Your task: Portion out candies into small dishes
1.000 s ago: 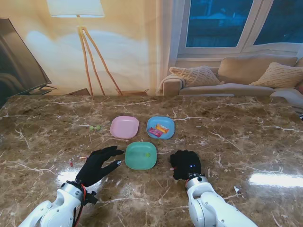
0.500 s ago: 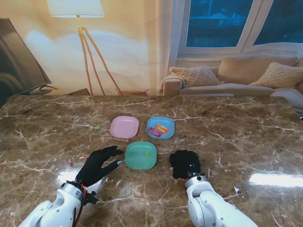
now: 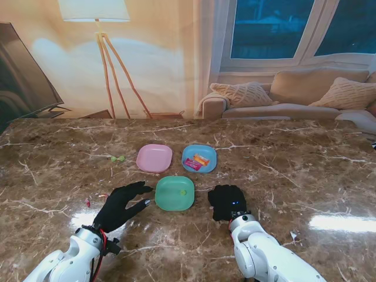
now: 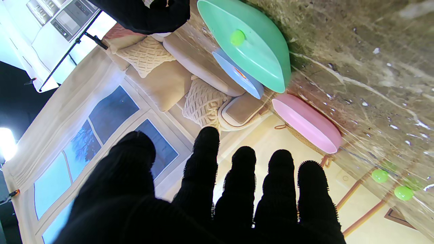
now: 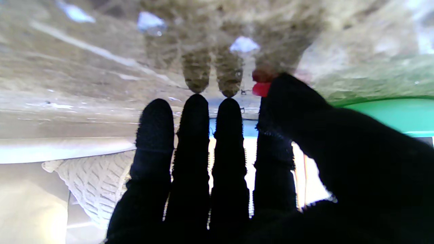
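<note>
The right hand point(image 3: 228, 202) has moved a little to the left and away from me compared with 1 second ago, and it is now nearer to the green dish point(image 3: 175, 193). In its wrist view a small red candy shows at the thumb tip, not pressed between thumb point(image 5: 288, 98) and first finger; the other fingers are straight and slightly apart. So I judge that this hand is down at the desk and is not carrying a candy toward a dish.

The left hand point(image 3: 121, 203) has not moved. It is spread, holds nothing, and hovers just beside the left edge of the green dish.

The green dish holds 1 small green candy point(image 4: 237, 37). The blue dish point(image 3: 199, 158) holds 2 wrapped candies, the pink dish point(image 3: 154, 158) looks empty. 2 green candies point(image 3: 117, 158) lie on the desk point(image 3: 294, 164) left of the pink dish.
</note>
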